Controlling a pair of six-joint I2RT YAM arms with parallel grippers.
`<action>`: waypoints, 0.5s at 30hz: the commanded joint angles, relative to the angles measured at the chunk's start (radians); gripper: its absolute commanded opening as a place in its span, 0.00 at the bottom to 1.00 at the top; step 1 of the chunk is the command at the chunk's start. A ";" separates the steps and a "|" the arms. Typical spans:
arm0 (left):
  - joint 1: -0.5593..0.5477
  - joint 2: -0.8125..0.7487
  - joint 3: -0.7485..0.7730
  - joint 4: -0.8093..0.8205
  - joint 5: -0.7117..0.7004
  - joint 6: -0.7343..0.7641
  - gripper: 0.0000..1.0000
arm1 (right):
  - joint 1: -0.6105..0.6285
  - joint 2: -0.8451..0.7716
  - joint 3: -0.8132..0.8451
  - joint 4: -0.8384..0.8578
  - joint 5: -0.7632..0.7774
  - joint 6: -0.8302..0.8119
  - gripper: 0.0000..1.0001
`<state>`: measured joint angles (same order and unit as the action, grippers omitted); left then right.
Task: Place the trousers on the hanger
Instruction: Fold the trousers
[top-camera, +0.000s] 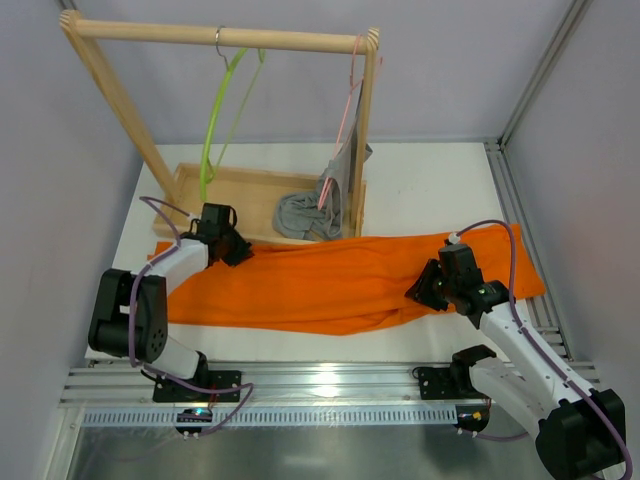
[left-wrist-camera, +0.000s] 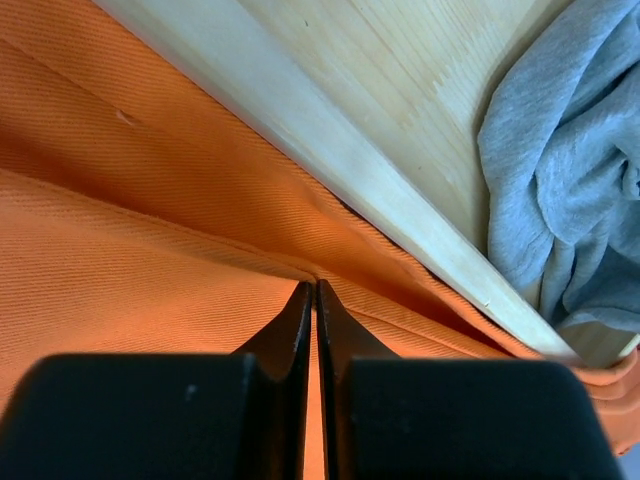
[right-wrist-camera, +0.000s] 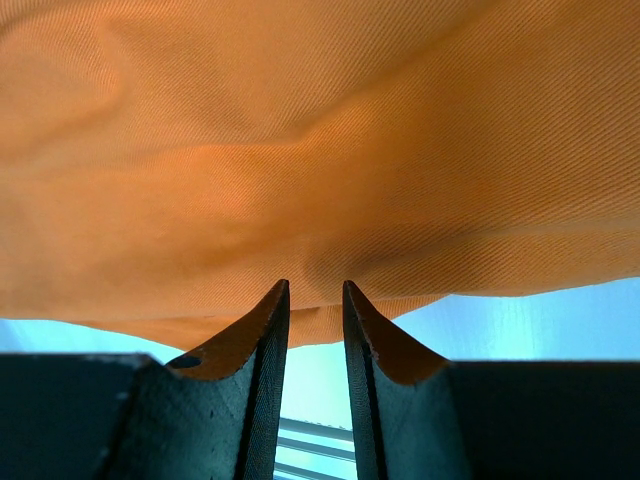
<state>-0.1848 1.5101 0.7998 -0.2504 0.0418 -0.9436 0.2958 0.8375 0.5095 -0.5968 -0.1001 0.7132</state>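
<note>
Wrist views showed the left fingers (left-wrist-camera: 290, 330) pinched on, and right fingers (right-wrist-camera: 265, 335) part open at, the trousers (top-camera: 330, 280) across the tabletop (top-camera: 430, 190).

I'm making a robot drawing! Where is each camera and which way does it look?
Top: above and behind, looking down at table, rack, trousers; left arm and right arm show.
Left wrist: on the left arm, facing trousers by the wooden tray; left gripper fingers show.
Right wrist: on the right arm, facing trousers; right gripper fingers show.
All share the trousers.
</note>
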 joint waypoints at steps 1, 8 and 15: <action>-0.012 -0.027 0.027 0.042 0.006 -0.007 0.00 | 0.006 -0.006 -0.002 0.035 -0.004 -0.003 0.31; -0.035 -0.097 0.058 0.059 -0.031 -0.004 0.01 | 0.006 0.003 -0.006 0.046 -0.006 0.000 0.31; -0.035 -0.064 0.044 0.137 -0.020 0.002 0.00 | 0.008 0.003 -0.005 0.048 -0.007 -0.001 0.31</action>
<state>-0.2150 1.4441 0.8173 -0.2108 0.0269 -0.9424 0.2958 0.8383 0.5068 -0.5819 -0.1005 0.7132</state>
